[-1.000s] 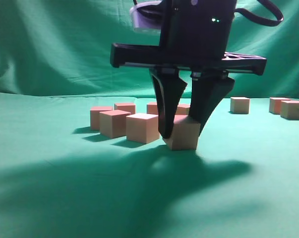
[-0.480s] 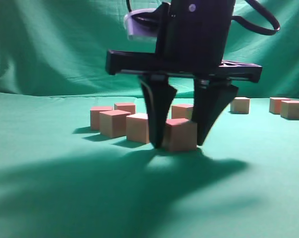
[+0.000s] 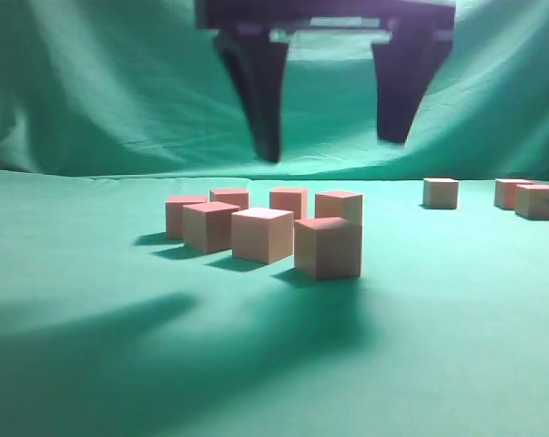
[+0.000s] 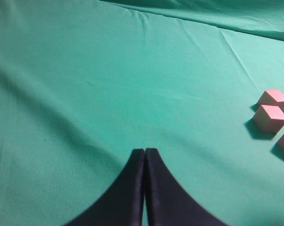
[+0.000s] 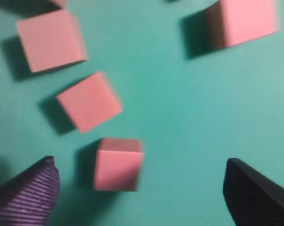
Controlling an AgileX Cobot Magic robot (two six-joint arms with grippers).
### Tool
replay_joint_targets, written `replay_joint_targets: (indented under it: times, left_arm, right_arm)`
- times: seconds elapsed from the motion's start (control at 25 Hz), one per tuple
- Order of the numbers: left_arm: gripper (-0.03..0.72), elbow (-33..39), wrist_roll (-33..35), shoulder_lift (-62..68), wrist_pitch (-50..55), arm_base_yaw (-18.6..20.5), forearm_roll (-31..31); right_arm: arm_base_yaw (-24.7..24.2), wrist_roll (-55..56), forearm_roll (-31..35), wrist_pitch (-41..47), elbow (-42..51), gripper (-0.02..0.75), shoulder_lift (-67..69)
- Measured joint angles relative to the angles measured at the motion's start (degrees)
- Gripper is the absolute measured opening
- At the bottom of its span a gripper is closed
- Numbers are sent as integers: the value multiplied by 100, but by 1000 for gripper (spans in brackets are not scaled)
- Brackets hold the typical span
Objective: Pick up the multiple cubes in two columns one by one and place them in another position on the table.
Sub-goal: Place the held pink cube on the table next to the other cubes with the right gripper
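Note:
Several pink-topped wooden cubes stand in two short rows on the green cloth [image 3: 92, 300]. The nearest cube [image 3: 328, 247] sits at the front right of the group and also shows in the right wrist view [image 5: 118, 164]. My right gripper [image 3: 333, 137] hangs open and empty well above the group, its fingers at the lower corners of the right wrist view [image 5: 142, 197]. My left gripper [image 4: 145, 151] is shut and empty over bare cloth, with cubes [image 4: 270, 117] at the right edge of its view.
Three more cubes stand apart at the back right: one alone [image 3: 441, 192] and a pair [image 3: 537, 201] near the right edge. A draped green backdrop [image 3: 92, 82] rises behind the table.
My right gripper let go of the nearest cube, opened wider and rose high above it. The cube stays on the cloth where it was set.

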Motion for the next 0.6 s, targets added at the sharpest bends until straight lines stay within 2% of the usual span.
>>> replay_joint_targets:
  times: [0.12,0.2,0.28,0.32,0.36,0.48,0.6]
  left_arm:
    - [0,0,0,0,0,0,0]
    - [0,0,0,0,0,0,0]
    - [0,0,0,0,0,0,0]
    - [0,0,0,0,0,0,0]
    - [0,0,0,0,0,0,0]
    - [0,0,0,0,0,0,0]
    - [0,0,0,0,0,0,0]
  right_arm:
    - [-12,-19,-1020,692,-597,658,0]
    - [-122,19,-1742,821,-923,658,0]
    - [-394,78,-2176,833,-1196,658,0]
    - [-581,91,-2245,843,-1292,658,-11]
    - [-752,113,-2282,854,-1355,605,-32]
    - [-1416,142,-2231,894,-1434,608,-89]
    - [-2243,142,-1795,929,-1436,608,-82]
